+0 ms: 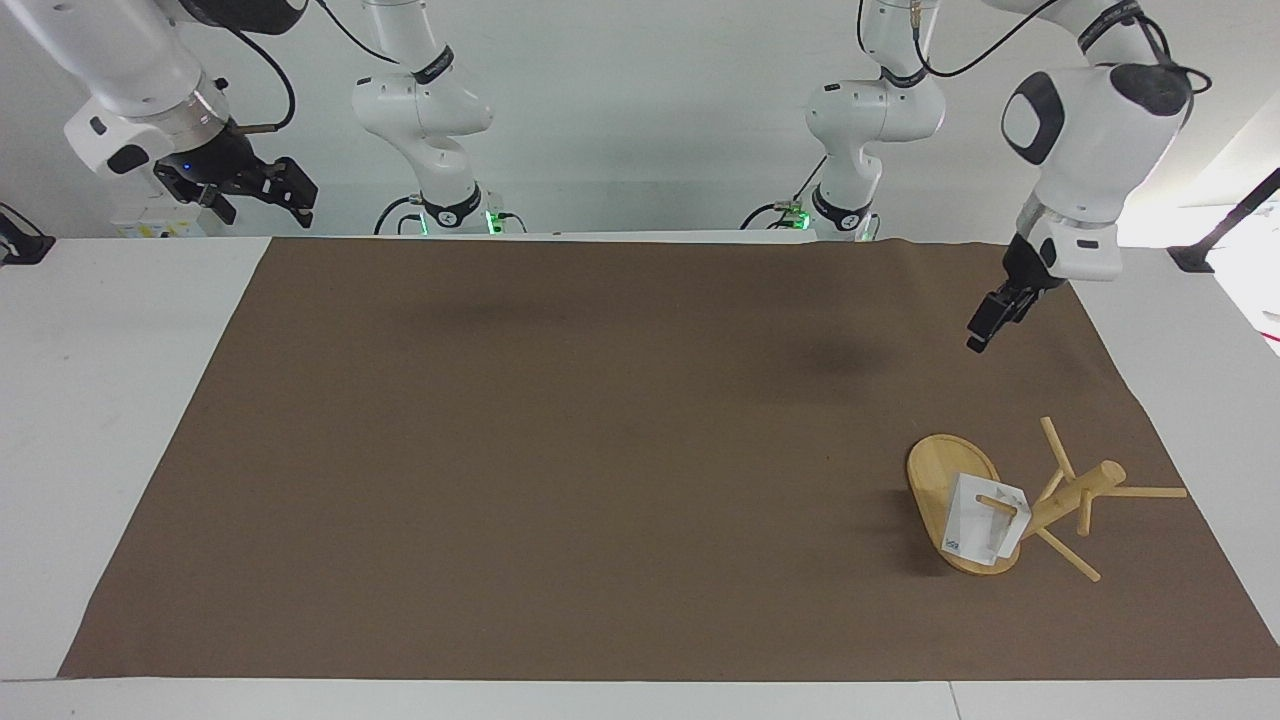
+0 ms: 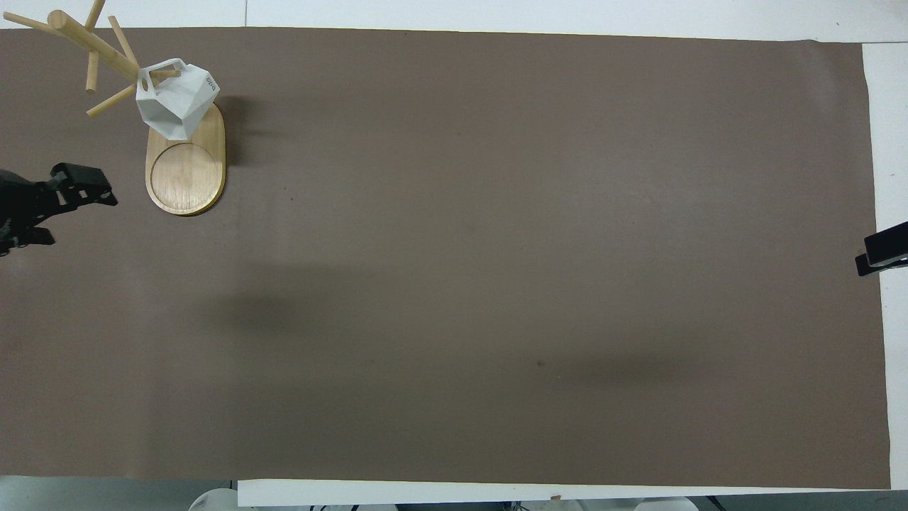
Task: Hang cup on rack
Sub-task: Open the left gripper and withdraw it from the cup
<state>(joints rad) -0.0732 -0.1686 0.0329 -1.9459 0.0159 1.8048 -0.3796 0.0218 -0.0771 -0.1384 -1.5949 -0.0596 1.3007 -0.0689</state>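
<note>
You see the cup (image 1: 983, 525) hanging by its handle on a peg of the rack (image 1: 1040, 500) at the left arm's end, the left tool (image 1: 983, 325) open and empty above the brown mat (image 1: 560, 450), the right tool (image 1: 255, 190) open, waiting aloft.

Matt white plastic cup (image 1: 985, 525); pale smooth wood rack (image 1: 945, 478); matt brown paper mat (image 1: 600, 450).

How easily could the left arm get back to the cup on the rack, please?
Probably easily: the left gripper hangs open above bare mat, and nothing stands between it and the cup hanging on the rack.
</note>
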